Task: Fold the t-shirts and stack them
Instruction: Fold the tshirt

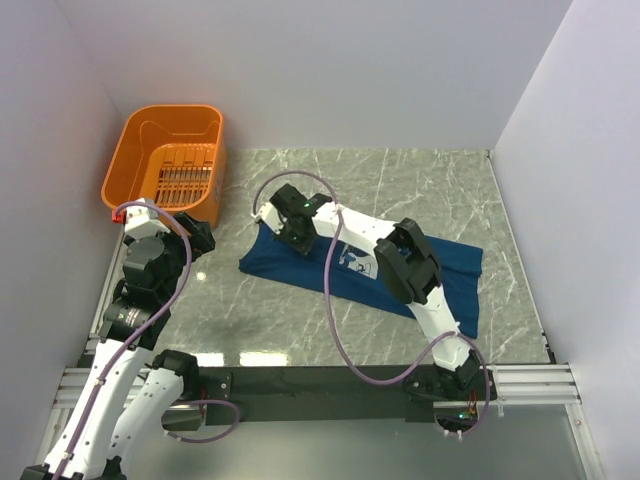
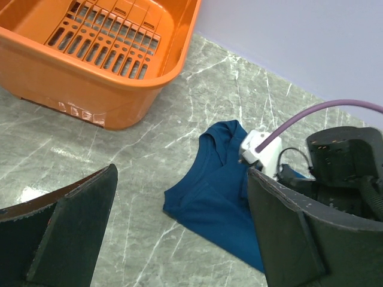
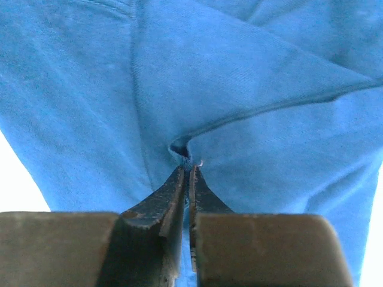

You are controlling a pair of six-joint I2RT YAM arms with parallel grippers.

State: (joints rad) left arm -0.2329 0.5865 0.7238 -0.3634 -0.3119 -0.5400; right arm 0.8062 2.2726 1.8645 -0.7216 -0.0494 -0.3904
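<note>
The navy-blue t-shirt (image 1: pixel 452 266) lies partly folded across the middle of the marble table, its pale chest print (image 1: pixel 357 262) half covered by the right arm. My right gripper (image 1: pixel 297 238) is over the shirt's left end, shut on a pinch of its cloth, seen close up in the right wrist view (image 3: pixel 188 168). The shirt's collar end shows in the left wrist view (image 2: pixel 212 191). My left gripper (image 1: pixel 190 232) is open and empty, held above bare table left of the shirt, its fingers (image 2: pixel 66 227) wide apart.
An empty orange plastic basket (image 1: pixel 165 160) stands at the back left corner; it also shows in the left wrist view (image 2: pixel 102 57). White walls close in the table on three sides. The right arm's purple cable (image 1: pixel 335 320) hangs over the shirt.
</note>
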